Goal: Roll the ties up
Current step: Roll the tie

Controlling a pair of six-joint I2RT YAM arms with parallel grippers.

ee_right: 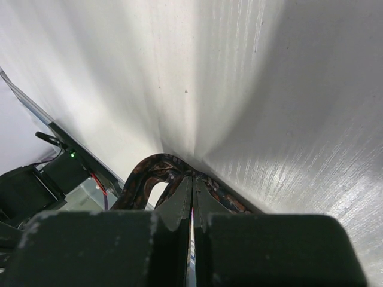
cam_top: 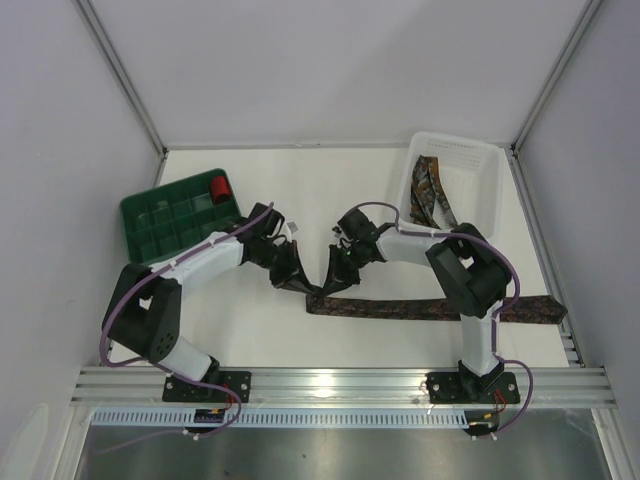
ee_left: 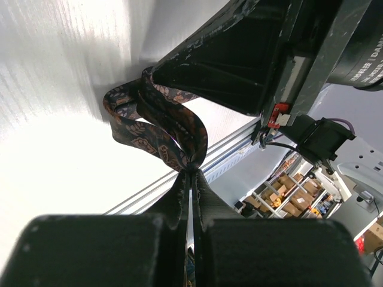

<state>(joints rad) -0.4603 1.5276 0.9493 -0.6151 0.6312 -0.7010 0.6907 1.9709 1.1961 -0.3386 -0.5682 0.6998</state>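
Pinching the left end of one tie [cam_top: 420, 309] near the front rail, I have my left tool [ee_left: 191, 178] and my right tool [ee_right: 192, 182] each pressed shut on its looped fabric, tips close together. The rest of that tie lies flat along the tabletop [cam_top: 300, 190] toward the right. Farther back, more ties [cam_top: 430, 192] sit in a white bin [cam_top: 472, 160], and a red roll [cam_top: 220, 186] sits in a green tray [cam_top: 160, 225].

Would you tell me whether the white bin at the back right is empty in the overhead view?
No, a patterned tie lies bunched inside the white bin, against its left wall.
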